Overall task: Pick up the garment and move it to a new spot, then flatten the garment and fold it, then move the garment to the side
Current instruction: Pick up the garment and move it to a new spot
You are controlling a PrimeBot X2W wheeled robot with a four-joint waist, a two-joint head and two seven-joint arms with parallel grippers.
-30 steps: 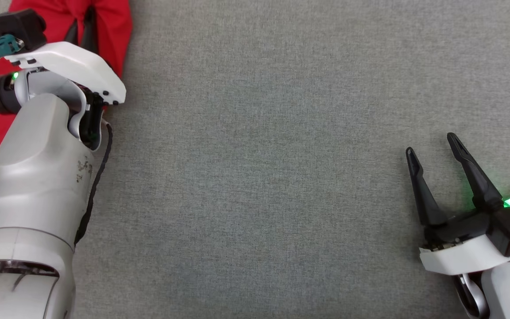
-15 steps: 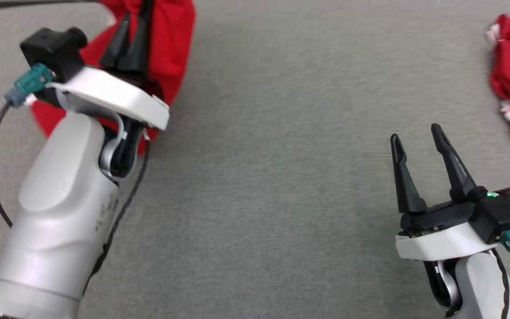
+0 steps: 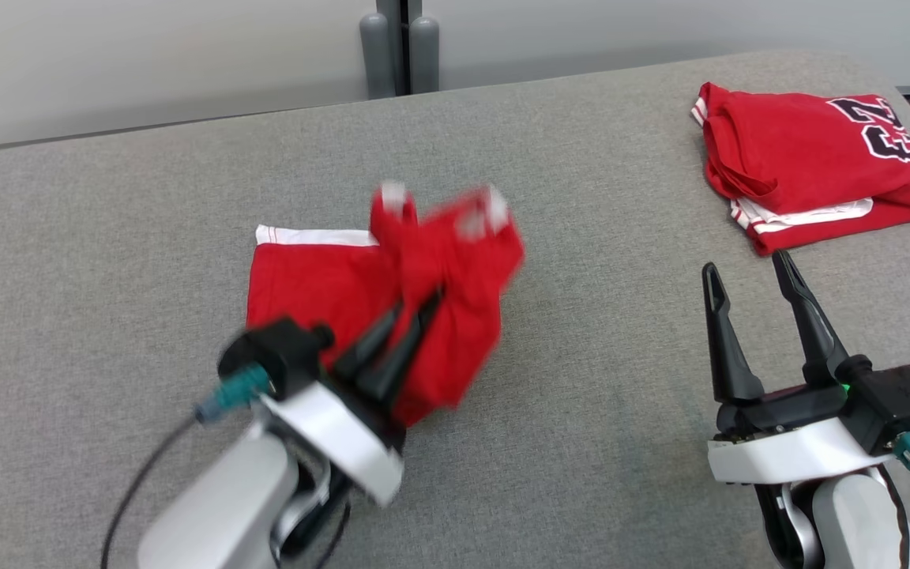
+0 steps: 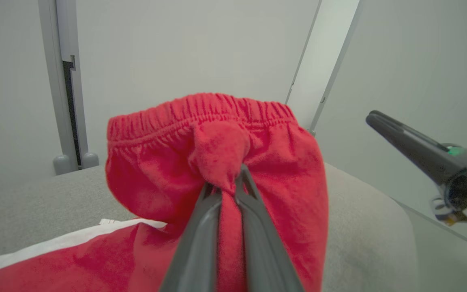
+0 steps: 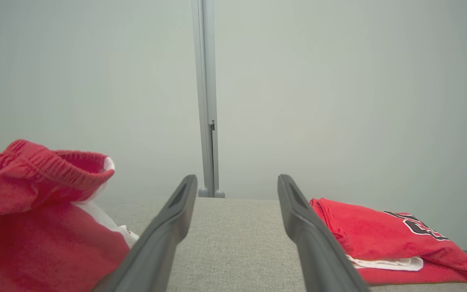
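Pinched tight between the jaws of the left gripper (image 4: pixel 227 182): a bunched fold of the red shorts (image 4: pixel 152 178), just under the elastic waistband (image 4: pixel 201 107). Raised there above the grey padded table (image 3: pixel 581 379), with the rest lying flat near the table's middle, white hem (image 3: pixel 313 235) showing. Spread wide and holding nothing: the jaws of the right gripper (image 3: pixel 746 269), over bare table well to the right. Beyond, near the far right corner, a folded red jersey (image 3: pixel 802 158).

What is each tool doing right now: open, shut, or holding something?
Left tool: shut on a bunched part of the red shorts.
Right tool: open, holding nothing.
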